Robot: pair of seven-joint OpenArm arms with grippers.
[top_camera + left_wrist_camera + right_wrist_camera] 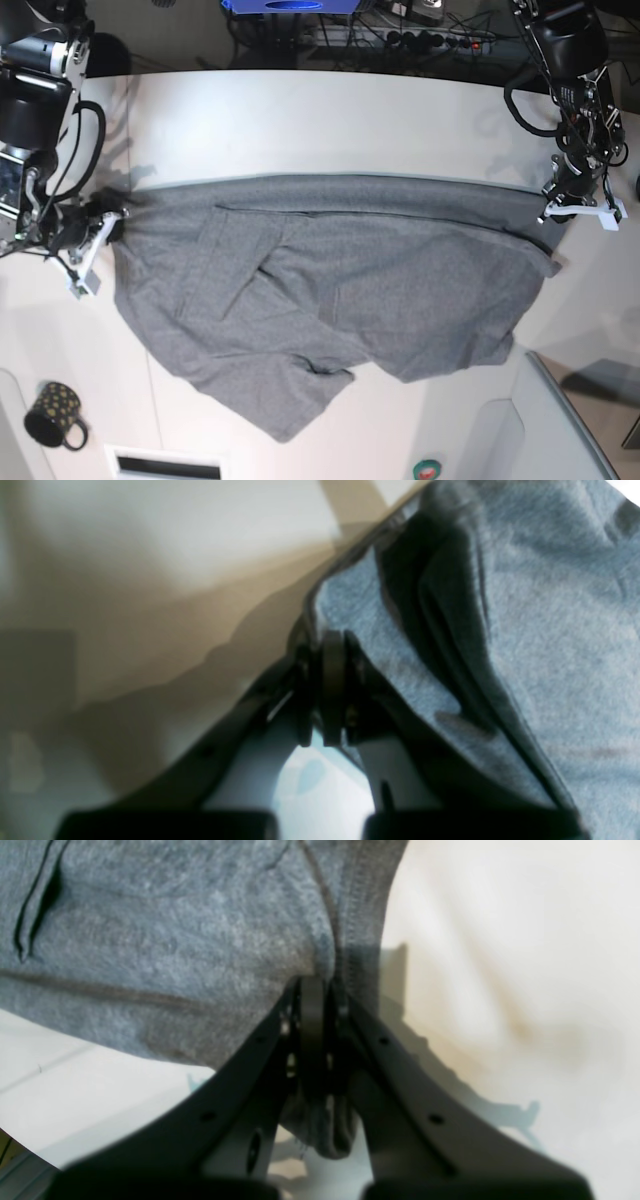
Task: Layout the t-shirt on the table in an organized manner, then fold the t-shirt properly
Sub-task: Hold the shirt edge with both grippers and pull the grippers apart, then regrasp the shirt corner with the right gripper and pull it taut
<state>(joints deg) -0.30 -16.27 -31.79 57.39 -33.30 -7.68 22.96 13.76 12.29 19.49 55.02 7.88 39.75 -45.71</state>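
The heather-grey t-shirt (330, 290) is stretched sideways between both arms on the white table (330, 120), its lower part lying in folds toward the front. My right gripper (112, 225), at the left of the base view, is shut on a stitched edge of the t-shirt (175, 940), with cloth bunched between the fingers (312, 1040). My left gripper (555, 195), at the right of the base view, is shut on the other edge of the t-shirt (540, 605), which folds over its fingers (332, 680).
A dark dotted mug (55, 413) stands at the front left. A raised white panel with a grey edge (560, 420) lies at the front right, with a small round red-and-green thing (427, 468) beside it. Cables and a power strip (440, 40) lie behind the table.
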